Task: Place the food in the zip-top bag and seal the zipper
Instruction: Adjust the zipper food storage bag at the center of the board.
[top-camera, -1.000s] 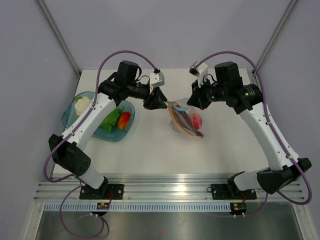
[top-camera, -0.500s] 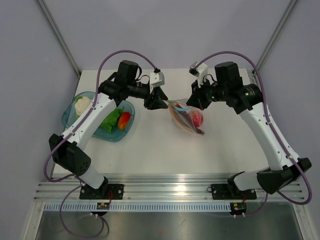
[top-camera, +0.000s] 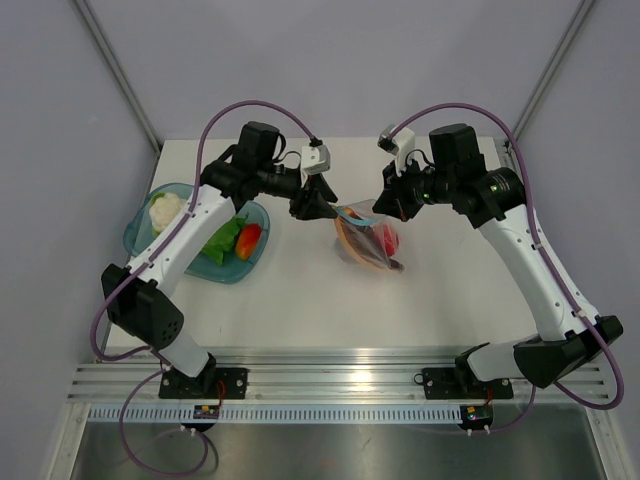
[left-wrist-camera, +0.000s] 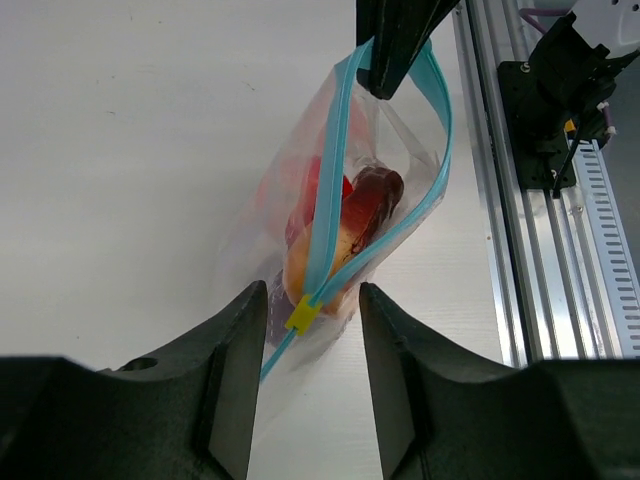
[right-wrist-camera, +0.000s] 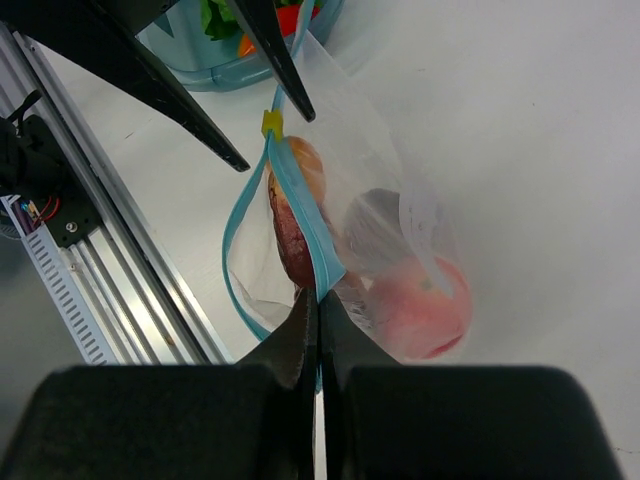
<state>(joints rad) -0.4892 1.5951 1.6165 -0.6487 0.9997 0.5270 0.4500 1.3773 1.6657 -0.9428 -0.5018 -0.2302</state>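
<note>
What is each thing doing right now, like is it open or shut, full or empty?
zip-top bag: held up by its top edge, food inside
zipper: mostly open, yellow slider partway along
left tool: open, jaws either side of the slider
right tool: shut on the zipper
bowl: upright, vegetables inside
</note>
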